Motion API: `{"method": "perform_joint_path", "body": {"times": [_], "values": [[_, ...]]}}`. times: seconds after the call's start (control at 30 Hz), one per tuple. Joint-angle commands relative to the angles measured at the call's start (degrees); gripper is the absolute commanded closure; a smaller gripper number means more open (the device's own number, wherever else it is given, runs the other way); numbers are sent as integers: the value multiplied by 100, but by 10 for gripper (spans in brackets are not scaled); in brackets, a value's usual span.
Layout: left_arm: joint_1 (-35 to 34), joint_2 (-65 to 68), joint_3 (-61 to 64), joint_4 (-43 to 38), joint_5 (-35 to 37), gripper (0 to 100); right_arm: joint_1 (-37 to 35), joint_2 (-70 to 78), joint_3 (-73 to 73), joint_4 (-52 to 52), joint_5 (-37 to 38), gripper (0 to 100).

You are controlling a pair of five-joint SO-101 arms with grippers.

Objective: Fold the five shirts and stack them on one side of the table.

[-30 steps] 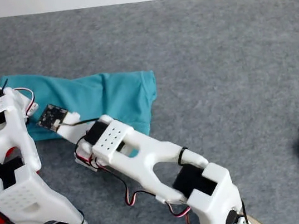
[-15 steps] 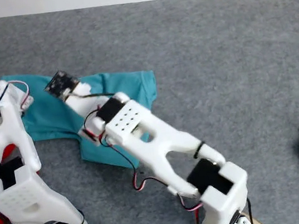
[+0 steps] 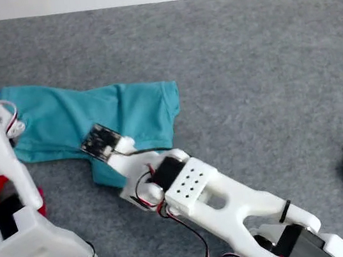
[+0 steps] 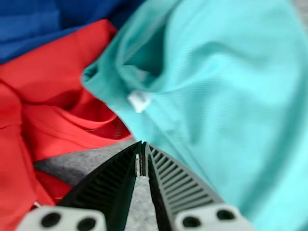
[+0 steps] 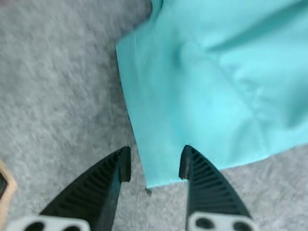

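Teal shirt (image 3: 92, 114) lies loosely spread on the grey tabletop (image 3: 264, 56), toward the far left corner. Red shirt (image 4: 43, 91) and blue shirt (image 4: 53, 19) are bunched against its collar end at the left edge. Left gripper (image 4: 141, 161) has its jaws pressed together with nothing between them, tips over bare table just beside the teal collar. Right gripper (image 5: 154, 161) is about half open, straddling the shirt's near hem corner.

teal shirt (image 3: 61, 122): spread on grey table (image 3: 267, 75) | right arm (image 3: 192, 183): over its near edge
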State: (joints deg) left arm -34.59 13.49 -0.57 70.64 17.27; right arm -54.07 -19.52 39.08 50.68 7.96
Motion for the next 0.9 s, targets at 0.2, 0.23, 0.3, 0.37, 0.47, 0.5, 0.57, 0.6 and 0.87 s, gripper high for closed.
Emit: {"method": "perform_joint_path", "body": {"times": [0.2, 0.23, 0.3, 0.37, 0.47, 0.5, 0.57, 0.6, 0.87], "values": [[-101, -338, 576, -668, -62, 993, -57, 374, 136, -462, 255, 815], [-101, -338, 585, -703, -62, 993, -119, 418, 136, -462, 264, 815], [-101, -338, 602, -738, -62, 993, -189, 505, 136, -462, 281, 812], [-101, -338, 602, -738, -62, 993, -180, 611, 136, -470, 492, 811], [-101, -338, 602, -738, -62, 993, -163, 848, 110, -435, 580, 810], [-101, -338, 602, -738, -62, 993, -189, 919, 110, -435, 580, 808], [-101, -338, 602, -738, -62, 993, -198, 1033, 92, -435, 589, 779], [-101, -338, 602, -738, -62, 993, -198, 1086, 57, -444, 659, 765], [-101, -338, 602, -738, -62, 993, 57, 1842, -356, -426, 993, 762]]}}
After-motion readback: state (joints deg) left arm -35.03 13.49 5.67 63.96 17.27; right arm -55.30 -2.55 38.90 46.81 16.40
